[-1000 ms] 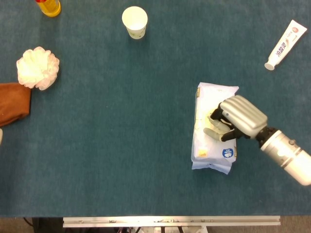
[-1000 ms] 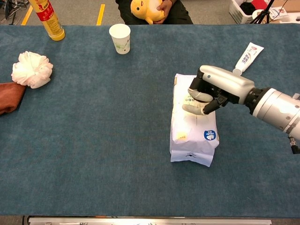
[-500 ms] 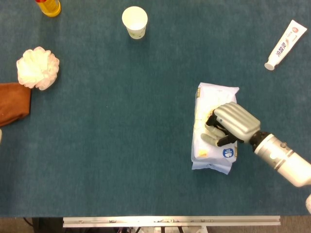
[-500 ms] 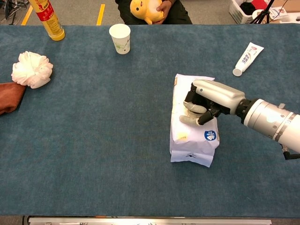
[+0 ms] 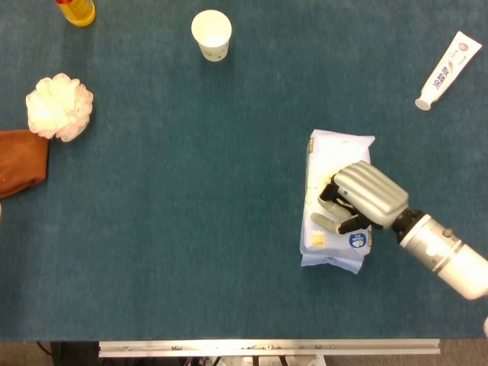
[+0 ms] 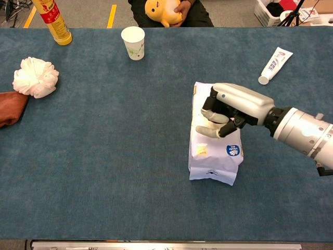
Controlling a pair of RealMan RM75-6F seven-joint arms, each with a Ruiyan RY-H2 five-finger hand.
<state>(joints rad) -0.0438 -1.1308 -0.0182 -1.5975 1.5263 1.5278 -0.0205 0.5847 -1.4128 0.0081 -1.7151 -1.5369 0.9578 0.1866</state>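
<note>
A white pack of wet wipes point(image 5: 340, 145) point(image 6: 213, 159) lies flat on the blue table, right of centre. My right hand point(image 5: 358, 197) point(image 6: 229, 107) is over the middle of the pack, palm down, fingers bent toward its top and thumb stretched out to the left. The pack stays flat on the cloth and nothing is lifted. Whether the fingertips touch the wrapper cannot be told. My left hand shows in neither view.
A toothpaste tube point(image 5: 448, 69) point(image 6: 274, 64) lies at the far right. A paper cup point(image 5: 211, 34) point(image 6: 133, 42) stands at the back. A white bath puff point(image 5: 59, 107), a brown cloth point(image 5: 19, 162) and a yellow bottle point(image 6: 53, 21) are at the left.
My right hand has moved a little left and toward the front along the pack, to its middle. The pack has not moved.
</note>
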